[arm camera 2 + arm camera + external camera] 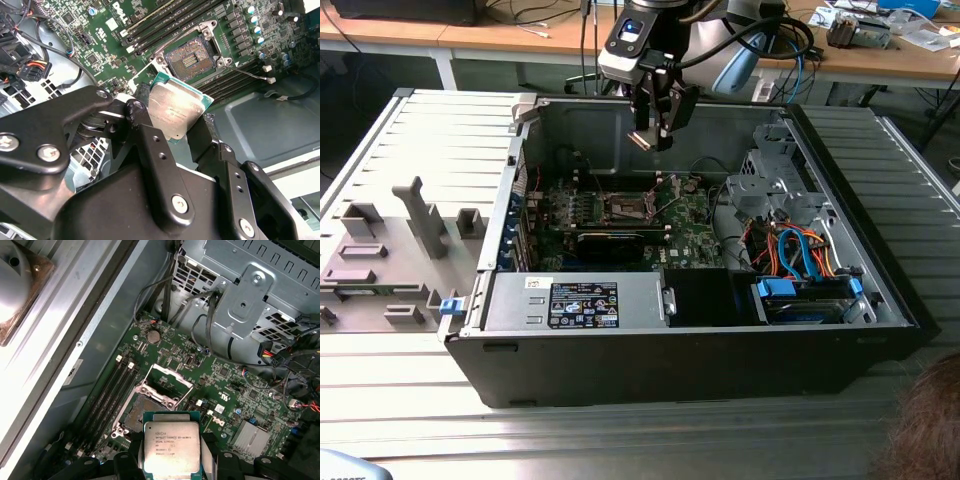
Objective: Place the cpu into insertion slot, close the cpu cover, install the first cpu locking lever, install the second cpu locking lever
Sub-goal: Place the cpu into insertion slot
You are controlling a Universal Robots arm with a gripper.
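End effector: the end effector (652, 138) hangs over the open computer case (880, 290), above the back part of the green circuit board (685, 235).
Grip: its two black fingers (142, 120) are closed onto opposite edges of the cpu (175, 110), one finger on each side.
Cpu: the chip is held in the air, well above the board and clear of everything else. Its silvery metal top faces the camera in both wrist views, and its thin green edge shows around the metal.
Cpu tilt: in the second wrist view it sits at a slant between the fingers.
Insertion slot: the insertion slot (140, 412) lies on the board below the chip, its brownish-gold contact field bare and nothing seated in it.
Cpu cover: the cpu cover (167, 382) stands tilted up from the edge of the slot nearer the drive cage, its square window open to view.
Beside the slot: rows of narrow black memory slots (107, 390) run along both sides of it.
Long black card: the long black card (610, 243) lies across the board nearer the front of the case, apart from the slot.
Drive cage: a grey metal drive cage (250, 295) with bundled cables sits at one end of the board.
Worktop: the case rests on a ribbed metal worktop (620, 430), and grey fixture blocks (420, 215) stand on it at the exterior view's left.
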